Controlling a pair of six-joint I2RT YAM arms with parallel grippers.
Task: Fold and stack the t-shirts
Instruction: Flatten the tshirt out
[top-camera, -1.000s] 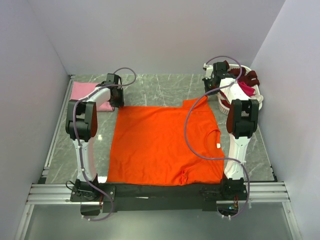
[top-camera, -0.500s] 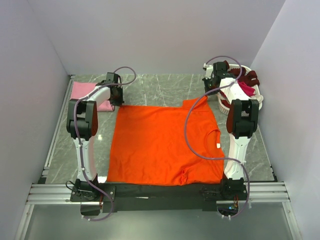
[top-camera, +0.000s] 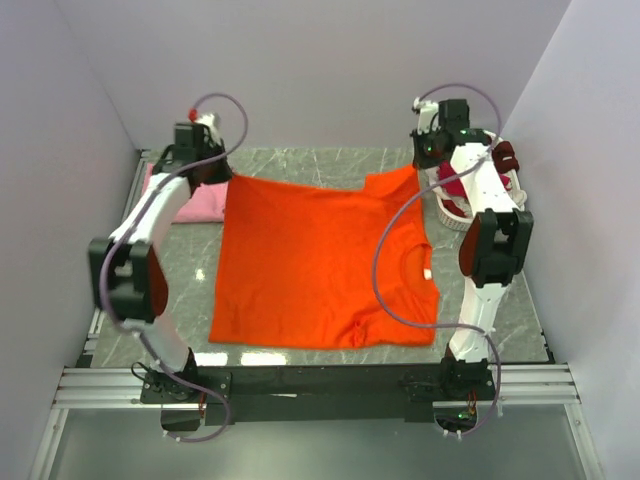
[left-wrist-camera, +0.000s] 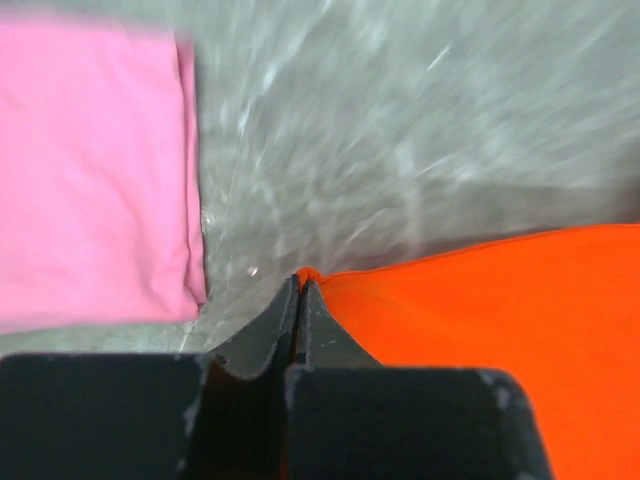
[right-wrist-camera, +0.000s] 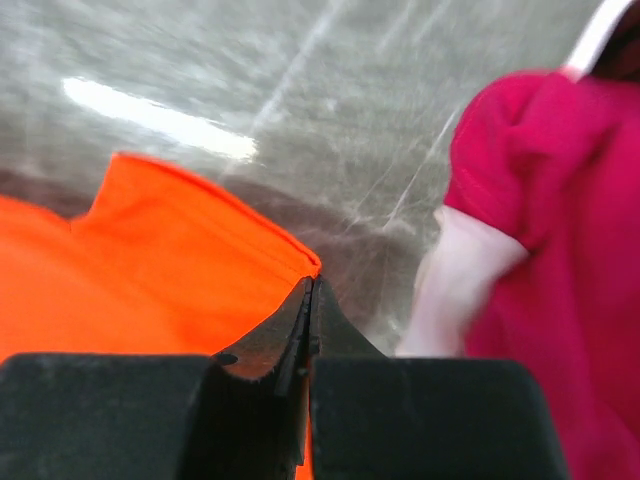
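Note:
The bright orange t-shirt (top-camera: 320, 265) is spread over the middle of the table, its far edge lifted. My left gripper (top-camera: 212, 172) is shut on its far left corner (left-wrist-camera: 308, 279). My right gripper (top-camera: 425, 160) is shut on its far right corner (right-wrist-camera: 305, 262). A folded light pink t-shirt (top-camera: 190, 200) lies at the far left, also in the left wrist view (left-wrist-camera: 90, 170). A magenta t-shirt (right-wrist-camera: 560, 230) hangs over the basket rim, with dark maroon cloth (top-camera: 503, 155) beside it.
The white plastic basket (top-camera: 450, 210) with the other shirts stands at the far right corner, close to my right arm. Grey walls close in the table on three sides. The metal rail (top-camera: 320, 380) runs along the near edge.
Both grippers have risen almost straight up, pulling the orange shirt's far edge up. The shirt's near edge has slid away from the front rail.

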